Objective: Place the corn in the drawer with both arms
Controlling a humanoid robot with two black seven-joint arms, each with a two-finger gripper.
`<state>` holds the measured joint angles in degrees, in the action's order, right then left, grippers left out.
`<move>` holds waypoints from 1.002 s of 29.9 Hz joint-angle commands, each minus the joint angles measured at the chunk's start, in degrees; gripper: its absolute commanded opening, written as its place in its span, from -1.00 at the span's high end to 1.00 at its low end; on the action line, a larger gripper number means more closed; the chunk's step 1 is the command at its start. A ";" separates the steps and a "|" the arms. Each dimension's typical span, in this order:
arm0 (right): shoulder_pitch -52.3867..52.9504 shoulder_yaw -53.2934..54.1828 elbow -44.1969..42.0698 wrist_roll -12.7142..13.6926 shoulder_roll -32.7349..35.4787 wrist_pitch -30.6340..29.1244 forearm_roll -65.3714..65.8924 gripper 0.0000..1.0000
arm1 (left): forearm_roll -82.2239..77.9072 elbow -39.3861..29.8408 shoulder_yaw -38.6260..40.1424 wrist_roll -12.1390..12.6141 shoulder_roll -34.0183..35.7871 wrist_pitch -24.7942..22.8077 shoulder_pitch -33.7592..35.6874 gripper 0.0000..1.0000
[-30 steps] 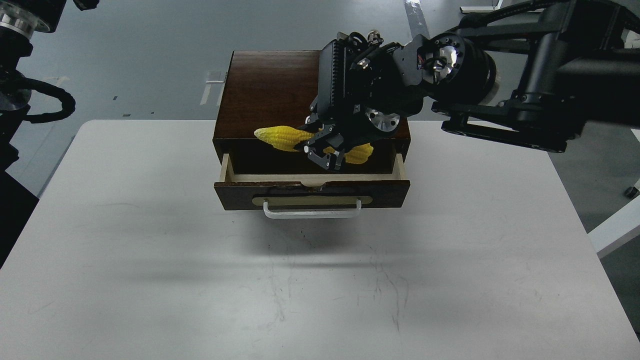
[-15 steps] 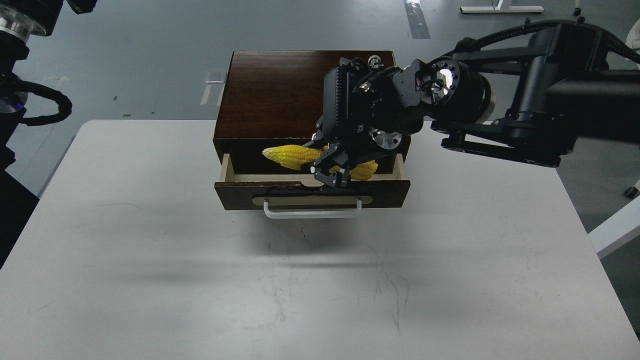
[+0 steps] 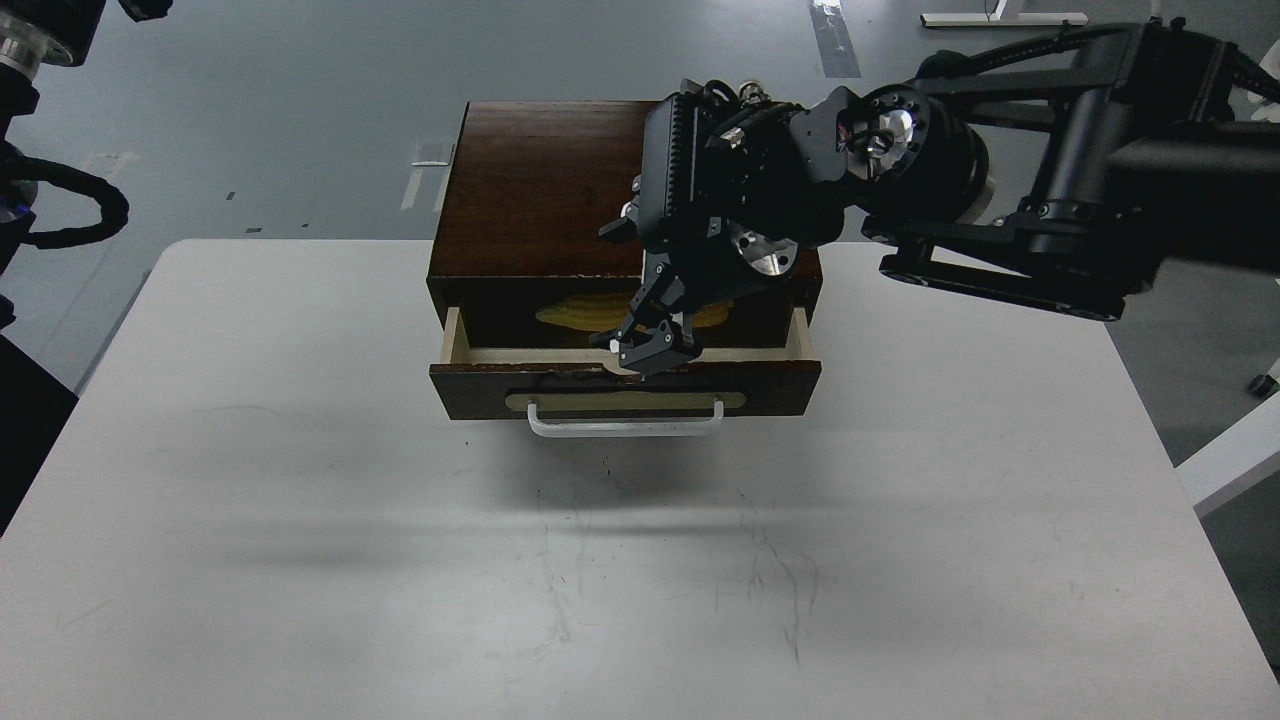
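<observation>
The dark brown wooden box (image 3: 540, 180) stands at the table's far edge with its drawer (image 3: 625, 385) pulled open towards me. The yellow corn (image 3: 585, 313) lies inside the drawer, dim in shadow, lengthwise left to right. My right gripper (image 3: 652, 348) hangs over the drawer's middle, just in front of and above the corn, fingers apart and holding nothing. My right arm (image 3: 1050, 230) comes in from the right over the box. Only a part of my left arm (image 3: 40, 120) shows at the top left; its gripper is out of view.
The white bar handle (image 3: 625, 425) on its tan plate faces me. The white table (image 3: 600, 560) is scuffed in front of the drawer. A grey floor lies beyond the table, and a white table leg (image 3: 1230, 460) shows at the right.
The right gripper carried the corn down from above the box front into the drawer and let it go. The corn now lies in the drawer and the gripper has opened.
</observation>
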<state>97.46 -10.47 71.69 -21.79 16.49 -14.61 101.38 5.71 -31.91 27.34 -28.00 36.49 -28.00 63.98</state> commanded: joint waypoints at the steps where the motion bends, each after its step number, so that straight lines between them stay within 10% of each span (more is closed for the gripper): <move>1: -0.17 3.70 -1.82 0.43 0.82 -0.34 -14.95 -1.00 | 0.00 0.01 -0.01 0.00 -0.02 0.00 0.09 -0.96; 30: -22.49 31.48 -31.07 1.31 20.16 0.28 -100.91 -1.00 | 0.26 3.43 -0.01 0.00 -5.64 0.00 -2.63 -0.96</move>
<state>76.72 20.77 47.88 -20.62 37.07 -14.18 9.83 5.97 -29.07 27.20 -28.00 31.35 -28.00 62.11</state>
